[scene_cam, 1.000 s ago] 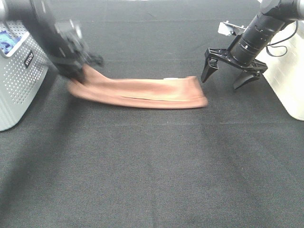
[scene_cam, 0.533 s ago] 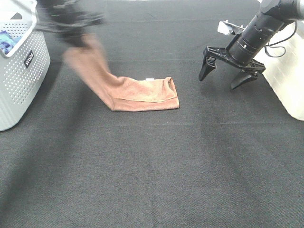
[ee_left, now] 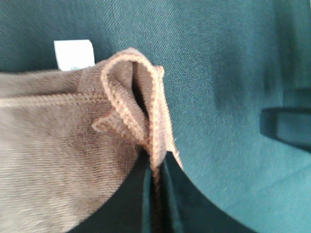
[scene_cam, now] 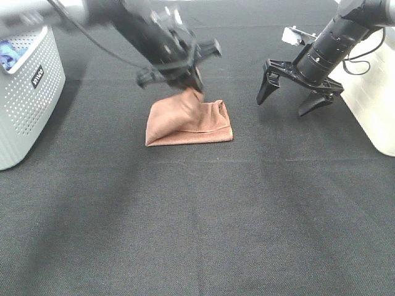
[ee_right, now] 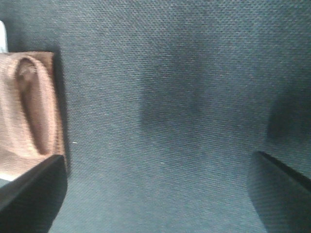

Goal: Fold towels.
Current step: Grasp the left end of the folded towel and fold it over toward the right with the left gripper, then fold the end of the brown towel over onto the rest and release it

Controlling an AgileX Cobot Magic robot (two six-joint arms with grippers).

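Observation:
The terracotta towel [scene_cam: 188, 122] lies doubled over on the black cloth, its upper layer still lifted at the far edge. My left gripper [scene_cam: 195, 86] is shut on that lifted edge, just above the towel's middle. In the left wrist view the stitched hem [ee_left: 146, 104] runs down into the shut left gripper [ee_left: 156, 179], and a white tag [ee_left: 74, 54] shows beside the fold. My right gripper [scene_cam: 282, 106] hangs open to the right of the towel, apart from it. In the right wrist view the towel [ee_right: 29, 107] sits beside one finger [ee_right: 29, 194].
A grey perforated basket [scene_cam: 24, 92] stands at the left edge of the table. A white box [scene_cam: 378, 98] stands at the right edge, behind my right arm. Black cloth [scene_cam: 197, 216] covers the table.
My left gripper has swung from the far left up and over to the right, carrying the towel's left end onto its right half. The towel is now half as long. The right gripper barely moved.

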